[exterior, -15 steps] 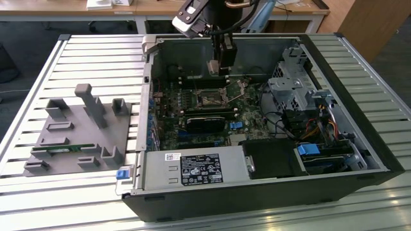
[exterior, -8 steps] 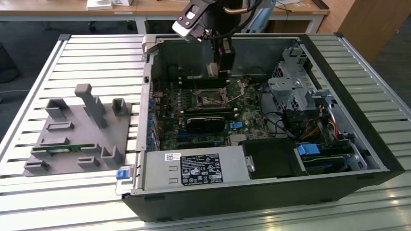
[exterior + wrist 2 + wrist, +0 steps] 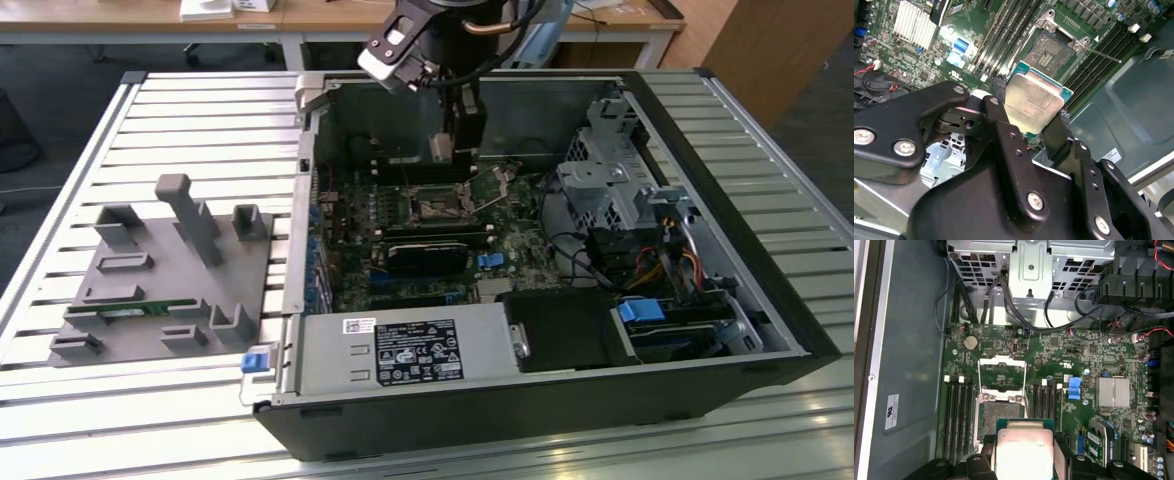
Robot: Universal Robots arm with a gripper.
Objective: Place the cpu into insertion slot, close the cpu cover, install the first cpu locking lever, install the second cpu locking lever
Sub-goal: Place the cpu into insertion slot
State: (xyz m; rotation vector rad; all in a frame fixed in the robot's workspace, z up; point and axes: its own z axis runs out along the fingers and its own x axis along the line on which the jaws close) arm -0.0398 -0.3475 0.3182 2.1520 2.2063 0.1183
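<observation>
pincer point(image 3: 1030, 114) grips the cpu point(image 3: 1035, 97) near the insertion slot point(image 3: 1054, 52).

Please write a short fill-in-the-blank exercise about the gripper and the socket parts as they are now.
1. The gripper is shut on the ____.
2. The insertion slot is ____, with no chip in it.
3. The cpu cover stands ____, not closed.
Missing words: cpu; empty; open.

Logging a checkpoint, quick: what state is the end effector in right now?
End effector: closed on the chip, near the open socket.
</observation>
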